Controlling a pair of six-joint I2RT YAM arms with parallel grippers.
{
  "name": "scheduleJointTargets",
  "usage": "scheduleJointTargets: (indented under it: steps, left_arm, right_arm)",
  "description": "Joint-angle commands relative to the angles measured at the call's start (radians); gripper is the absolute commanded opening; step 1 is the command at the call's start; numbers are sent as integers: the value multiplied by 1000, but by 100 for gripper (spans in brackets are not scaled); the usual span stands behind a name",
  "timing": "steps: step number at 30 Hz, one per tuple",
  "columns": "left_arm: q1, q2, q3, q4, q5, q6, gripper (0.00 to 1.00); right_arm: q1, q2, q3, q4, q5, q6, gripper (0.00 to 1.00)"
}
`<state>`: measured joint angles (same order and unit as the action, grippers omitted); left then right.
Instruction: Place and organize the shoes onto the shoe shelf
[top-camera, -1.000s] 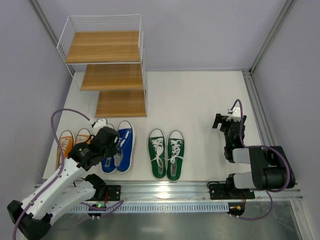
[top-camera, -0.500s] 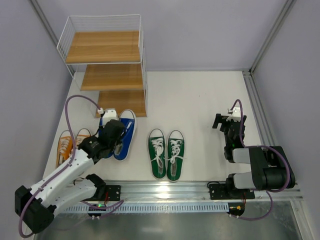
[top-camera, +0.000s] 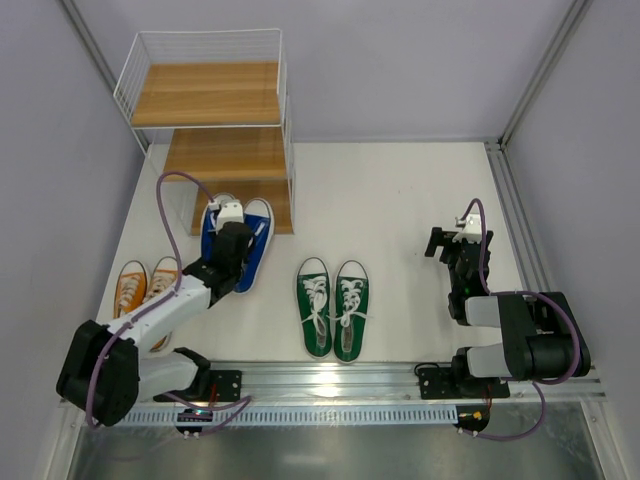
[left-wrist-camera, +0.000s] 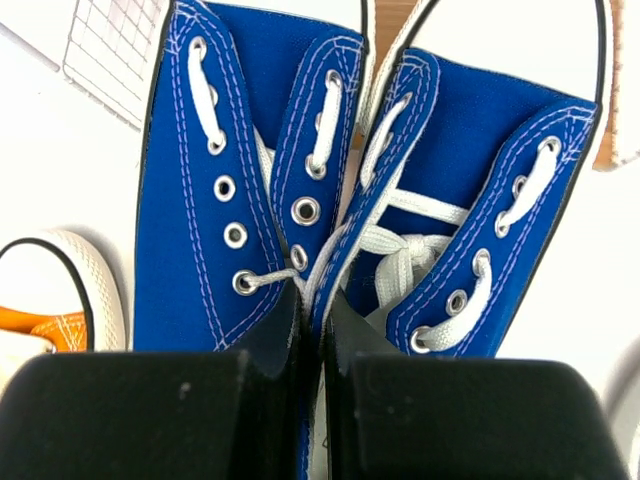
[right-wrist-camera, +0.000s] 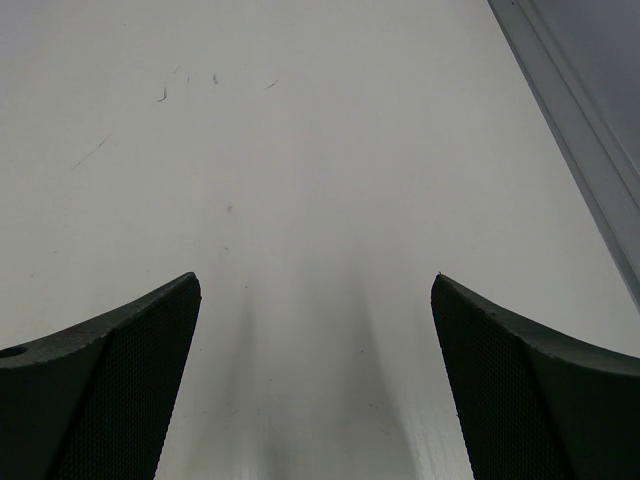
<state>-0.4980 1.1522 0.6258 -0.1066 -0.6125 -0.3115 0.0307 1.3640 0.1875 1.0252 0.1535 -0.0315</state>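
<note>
Top external view, remote check: I find the left hand (top-camera: 232, 240) reached out across the white worktop (top-camera: 400, 200) to the pair of blue canvas sneakers with white laces (top-camera: 257, 245). That pair lies with its white rubber toes over the front edge of the lowest board of the three-tier stepped shoe shelf of light brown wood and thin white wire (top-camera: 205, 95). Left wrist view confirms the grip: the left hand (left-wrist-camera: 312, 318) is clenched on the two inner collar edges of the blue pair, pinching them together, so both shoes are held side by side with toes pointing away from the camera toward the wood. I cannot tell whether the soles rest on the worktop or hang clear of it. The pair of orange canvas sneakers (top-camera: 145, 285) sits at the left side of the worktop, just beside the left arm, toes toward the shelf. The pair of green canvas sneakers (top-camera: 333, 305) sits mid-worktop near the front rail, well apart from the shelf. The right hand (top-camera: 450, 245) is on the right side, released, its fingers (right-wrist-camera: 100, 390) spread wide over bare worktop.
</note>
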Motion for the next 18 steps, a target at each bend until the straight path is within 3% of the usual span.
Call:
scheduleJointTargets:
  steps: [1, 18]
  left_arm:
    - [52, 9, 32, 320, -32, 34, 0]
    - [188, 273, 20, 760, 86, 52, 0]
  right_arm:
    - [-3, 1, 20, 87, -6, 2, 97]
    - [-3, 1, 20, 87, -6, 2, 97]
